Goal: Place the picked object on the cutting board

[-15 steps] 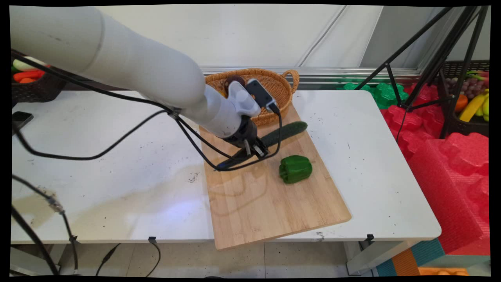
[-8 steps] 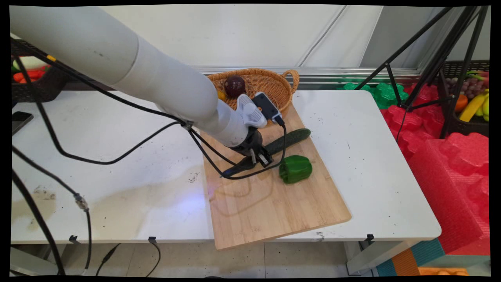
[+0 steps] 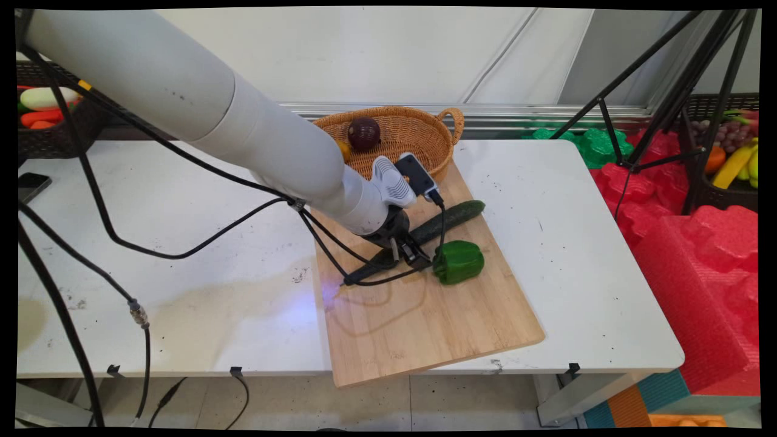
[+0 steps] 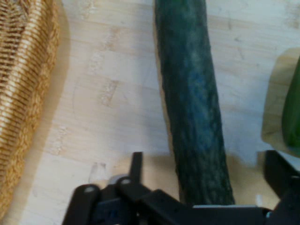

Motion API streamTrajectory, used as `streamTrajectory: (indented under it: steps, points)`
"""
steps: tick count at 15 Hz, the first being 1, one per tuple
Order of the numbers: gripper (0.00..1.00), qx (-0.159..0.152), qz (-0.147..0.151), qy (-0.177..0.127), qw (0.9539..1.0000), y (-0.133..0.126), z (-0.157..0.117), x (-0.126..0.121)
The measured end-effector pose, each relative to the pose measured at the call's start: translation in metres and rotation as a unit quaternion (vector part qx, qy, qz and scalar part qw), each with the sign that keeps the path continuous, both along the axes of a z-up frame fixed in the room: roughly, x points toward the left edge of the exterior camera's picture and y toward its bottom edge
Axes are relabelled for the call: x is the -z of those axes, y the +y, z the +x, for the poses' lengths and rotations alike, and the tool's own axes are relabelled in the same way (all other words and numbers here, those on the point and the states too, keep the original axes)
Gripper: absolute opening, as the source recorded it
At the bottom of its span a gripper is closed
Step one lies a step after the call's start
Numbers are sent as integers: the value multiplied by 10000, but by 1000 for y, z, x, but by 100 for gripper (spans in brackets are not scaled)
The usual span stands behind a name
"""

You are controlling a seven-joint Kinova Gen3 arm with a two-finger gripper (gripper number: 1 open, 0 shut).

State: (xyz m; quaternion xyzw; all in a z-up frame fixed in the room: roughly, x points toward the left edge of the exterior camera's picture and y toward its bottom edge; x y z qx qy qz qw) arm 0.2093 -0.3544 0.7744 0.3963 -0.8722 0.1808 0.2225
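Straddling the cucumber (image 4: pixel 192 108), your end effector (image 3: pixel 410 254) sits low at the centre of the main view, its two fingers spread apart with one on each side of the vegetable and not yet closed on it. Notice the cucumber lies diagonally on the wooden cutting board (image 3: pixel 425 315), which rests on the desk (image 3: pixel 182 243). A green pepper (image 3: pixel 458 261) sits just beside the end effector's right, and the wicker basket (image 3: pixel 419 136) stands behind.

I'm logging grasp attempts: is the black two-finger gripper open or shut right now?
Open. In the hand view the black two-finger gripper has its fingers spread to either side of the long dark green cucumber, which lies flat on the wooden cutting board.
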Motion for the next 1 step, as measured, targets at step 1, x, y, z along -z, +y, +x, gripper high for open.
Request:
streamTrajectory:
  steps: [1]
  points:
    - [100, 12, -10, -12, 10000, 0, 1, 0]
